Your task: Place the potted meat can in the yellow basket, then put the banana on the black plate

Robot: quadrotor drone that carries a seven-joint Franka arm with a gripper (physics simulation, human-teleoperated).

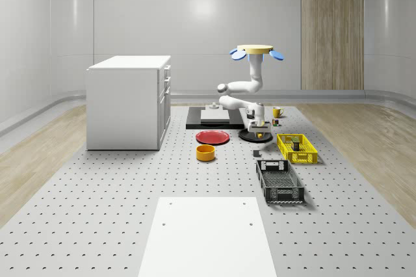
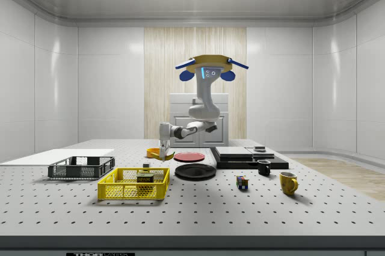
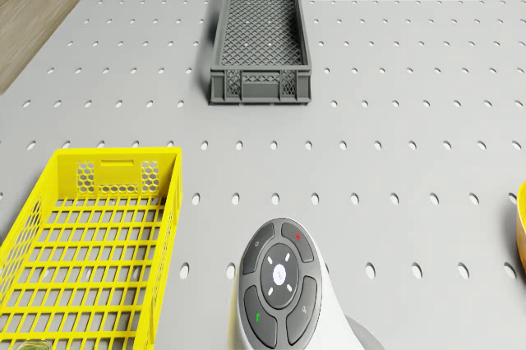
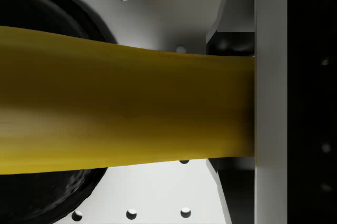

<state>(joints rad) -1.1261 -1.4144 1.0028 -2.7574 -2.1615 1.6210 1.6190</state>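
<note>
Wrist view shows you the gripper [image 2: 161, 152] clamped on the banana [image 4: 121, 113] above the black plate's [image 4: 37, 19] edge; the drone [image 1: 256, 52] hovers over the desk [image 1: 97, 212].

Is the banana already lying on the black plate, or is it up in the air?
Apart. In the side view the banana, held in the gripper, hangs beside and above the black plate.

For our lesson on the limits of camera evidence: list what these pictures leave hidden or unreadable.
- The banana: both ends are cut off by the wrist view's edge and the tool's finger.
- The black plate: mostly covered by the banana in the wrist view.
- The potted meat can: its label is too small to read behind the yellow basket mesh in the side view.
</note>
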